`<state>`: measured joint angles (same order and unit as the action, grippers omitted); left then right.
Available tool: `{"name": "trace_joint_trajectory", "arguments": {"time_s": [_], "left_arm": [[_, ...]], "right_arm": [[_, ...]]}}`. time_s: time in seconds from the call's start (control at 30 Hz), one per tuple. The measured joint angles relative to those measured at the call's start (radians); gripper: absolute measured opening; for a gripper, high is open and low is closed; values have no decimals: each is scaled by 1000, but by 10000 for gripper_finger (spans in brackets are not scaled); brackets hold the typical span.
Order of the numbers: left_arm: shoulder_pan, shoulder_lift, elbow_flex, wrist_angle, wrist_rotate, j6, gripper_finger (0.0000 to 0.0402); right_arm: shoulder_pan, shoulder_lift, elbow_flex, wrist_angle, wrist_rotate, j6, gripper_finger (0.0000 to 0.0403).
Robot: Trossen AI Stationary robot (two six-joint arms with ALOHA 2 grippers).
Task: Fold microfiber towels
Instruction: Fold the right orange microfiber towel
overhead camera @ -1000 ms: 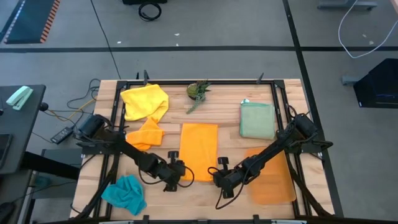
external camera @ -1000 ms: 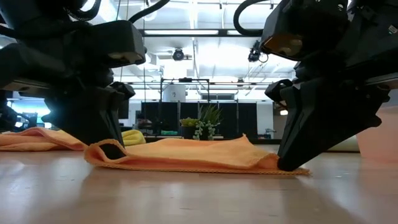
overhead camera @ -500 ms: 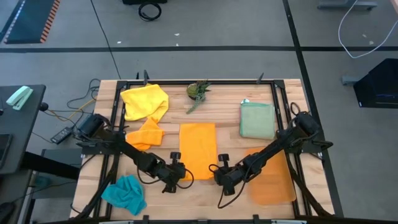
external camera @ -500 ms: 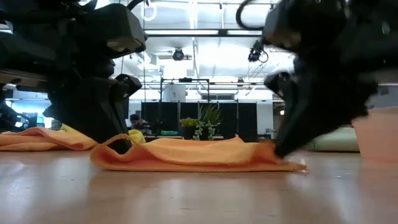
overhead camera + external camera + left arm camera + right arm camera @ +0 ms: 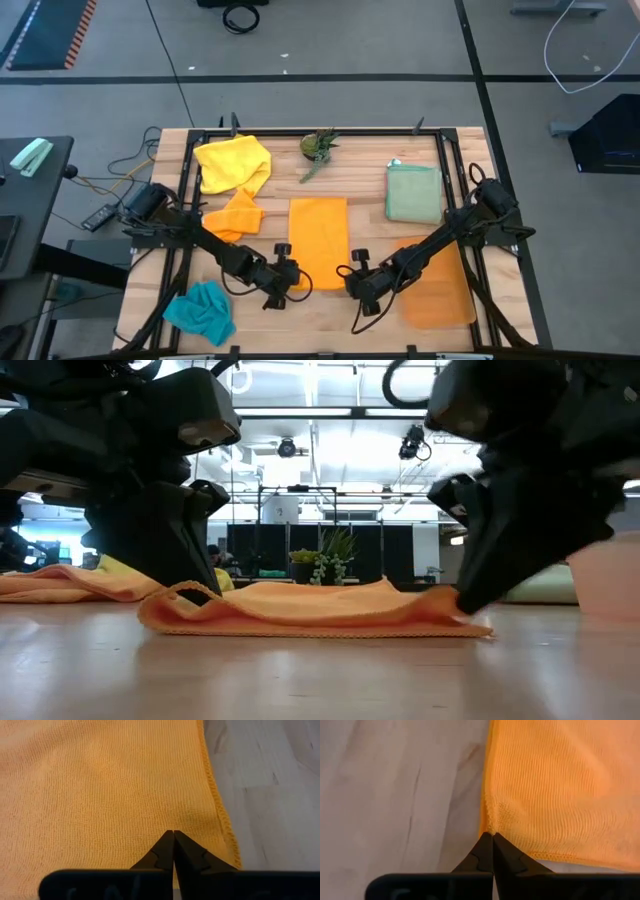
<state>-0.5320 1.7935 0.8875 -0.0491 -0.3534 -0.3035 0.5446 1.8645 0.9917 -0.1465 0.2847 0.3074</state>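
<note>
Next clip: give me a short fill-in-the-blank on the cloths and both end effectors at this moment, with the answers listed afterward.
1. Both end effectors sit at the near corners of the ____ towel in the table's middle.
2. The left end effector has its fingers ____.
3. The folded pale green towel lies on the same side as the ____ arm.
4. The right end effector meets the towel at its ____.

Answers: orange; shut; right; corner

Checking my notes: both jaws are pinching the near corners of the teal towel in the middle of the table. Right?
Not quite: the towel in the middle is orange, as the high view shows. The teal towel lies crumpled at the table's near left corner. Left gripper and right gripper do pinch its near corners.
</note>
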Motion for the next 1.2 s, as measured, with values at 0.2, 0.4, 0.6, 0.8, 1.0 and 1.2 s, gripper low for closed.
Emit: {"name": "trace_joint_trajectory", "arguments": {"time_s": [0.2, 0.4, 0.6, 0.8, 1.0, 1.2], "left_arm": [[-3, 0, 1, -2, 0, -4, 7], [-3, 0, 1, -12, -1, -5, 18], [-3, 0, 1, -18, 0, -3, 6], [-3, 0, 2, -31, -1, -16, 16], [-4, 0, 2, -65, 0, -28, 9], [-12, -5, 4, -134, -8, -70, 6]], "right_arm": [[0, 0, -2, 17, -38, 3, 41], [-1, -35, 8, 3, -41, -17, 111], [-32, -86, 11, -29, -34, -47, 122], [-79, -6, 10, 9, -132, -57, 11], [-77, 46, 14, 37, -143, -52, 5], [-85, 66, 15, 61, -142, -38, 4]]}}
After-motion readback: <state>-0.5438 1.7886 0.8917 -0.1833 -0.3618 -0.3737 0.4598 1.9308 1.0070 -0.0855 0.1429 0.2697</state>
